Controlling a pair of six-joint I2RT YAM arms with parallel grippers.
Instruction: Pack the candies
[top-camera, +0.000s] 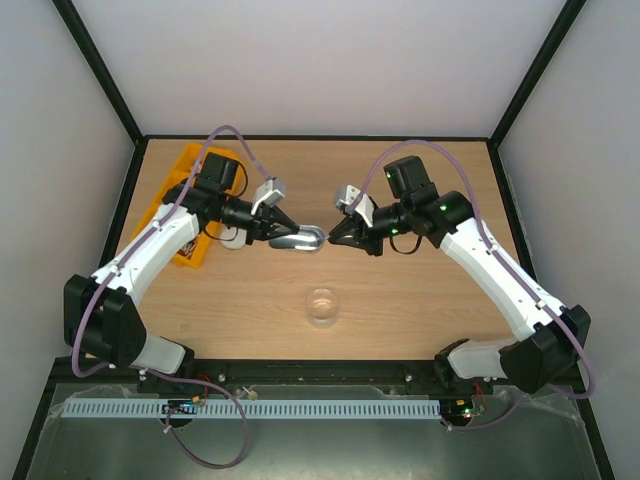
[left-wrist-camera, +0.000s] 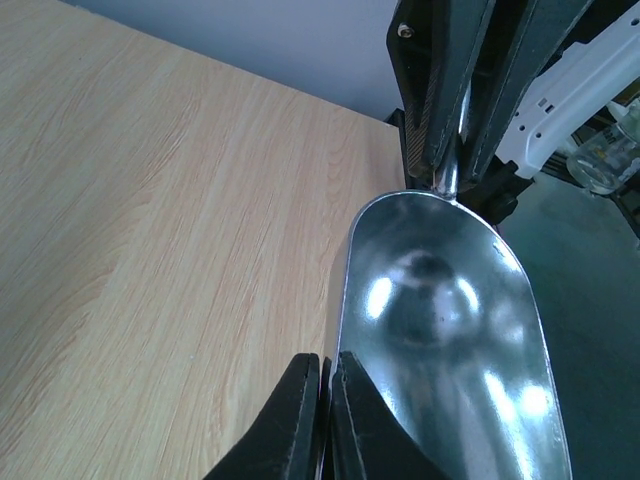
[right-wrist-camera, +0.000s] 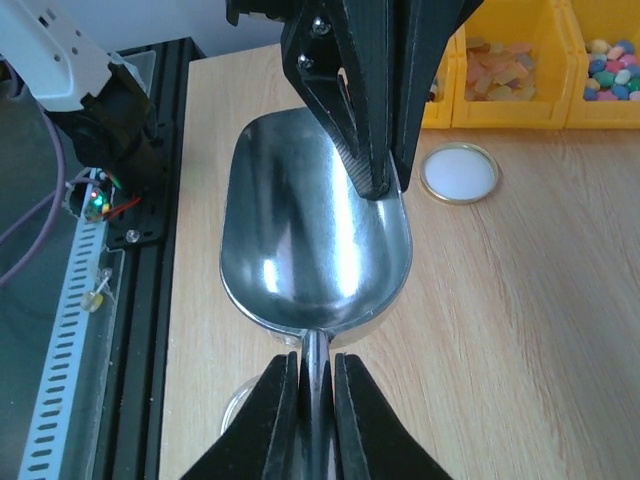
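A shiny, empty metal scoop (top-camera: 305, 238) hangs above the table's middle, held between both grippers. My left gripper (top-camera: 288, 234) is shut on the rim of the scoop's bowl (left-wrist-camera: 450, 330), pinching it edge-on (left-wrist-camera: 325, 400). My right gripper (top-camera: 330, 238) is shut on the scoop's thin handle (right-wrist-camera: 315, 385). The candies (right-wrist-camera: 610, 62), small bright sweets, lie in a yellow bin (right-wrist-camera: 600, 112) at the far left of the table. A clear glass jar (top-camera: 322, 305) stands open in front of the scoop.
Yellow bins (top-camera: 185, 200) line the left edge; one holds pale orange pieces (right-wrist-camera: 495, 58). The round jar lid (right-wrist-camera: 458, 172) lies flat beside the bins. The black frame rail (top-camera: 320, 372) runs along the near edge.
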